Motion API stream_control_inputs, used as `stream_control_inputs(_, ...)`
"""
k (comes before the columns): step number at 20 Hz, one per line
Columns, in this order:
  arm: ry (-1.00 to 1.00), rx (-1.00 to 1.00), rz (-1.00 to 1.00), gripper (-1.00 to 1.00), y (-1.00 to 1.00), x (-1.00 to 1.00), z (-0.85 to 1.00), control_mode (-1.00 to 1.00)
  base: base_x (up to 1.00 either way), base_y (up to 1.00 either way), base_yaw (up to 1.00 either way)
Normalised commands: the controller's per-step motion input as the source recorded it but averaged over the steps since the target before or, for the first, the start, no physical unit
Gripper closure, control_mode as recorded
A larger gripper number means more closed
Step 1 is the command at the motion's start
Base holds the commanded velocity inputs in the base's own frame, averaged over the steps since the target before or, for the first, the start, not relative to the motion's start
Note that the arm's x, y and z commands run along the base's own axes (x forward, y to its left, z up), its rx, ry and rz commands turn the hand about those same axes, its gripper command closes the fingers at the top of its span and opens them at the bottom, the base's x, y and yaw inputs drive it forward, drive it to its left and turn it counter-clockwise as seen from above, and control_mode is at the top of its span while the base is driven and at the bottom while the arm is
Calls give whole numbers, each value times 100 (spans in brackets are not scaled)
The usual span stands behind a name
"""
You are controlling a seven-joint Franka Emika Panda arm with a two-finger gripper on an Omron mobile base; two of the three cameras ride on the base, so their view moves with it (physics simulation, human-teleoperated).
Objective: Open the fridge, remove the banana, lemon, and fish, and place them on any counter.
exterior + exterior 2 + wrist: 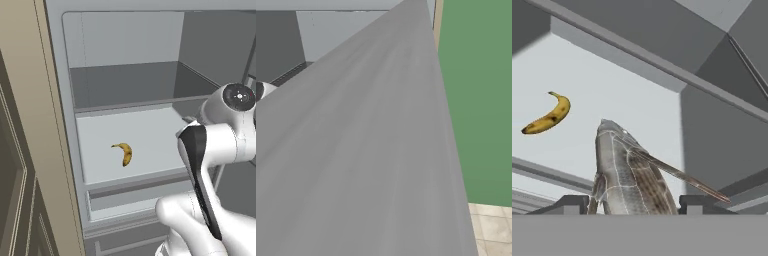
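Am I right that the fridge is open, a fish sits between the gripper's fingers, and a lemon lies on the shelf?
Not quite. The fruit on the shelf of the open fridge is a banana, not a lemon; the left base view shows it. The fish does sit between the fingers of the gripper.

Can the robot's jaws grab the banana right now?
Probably not yet. The fish sits between the jaws, so they look busy. The banana lies apart on the fridge shelf, with nothing blocking it.
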Motion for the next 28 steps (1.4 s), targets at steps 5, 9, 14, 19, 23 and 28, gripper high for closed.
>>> stream_control_inputs(5,1,-1,1,100,3,0,-1,100,-5,11,2)
stream_control_inputs(9,0,0,0,100,0,0,0,100,-36,10,3)
stream_control_inputs(14,0,0,0,100,0,0,0,100,-85,3,4)
stream_control_inputs(19,0,0,0,100,0,0,0,100,-100,0,2)
stream_control_inputs(23,0,0,0,100,0,0,0,100,-100,0,4)
stream_control_inputs(28,0,0,0,100,0,0,0,100,-100,0,10)
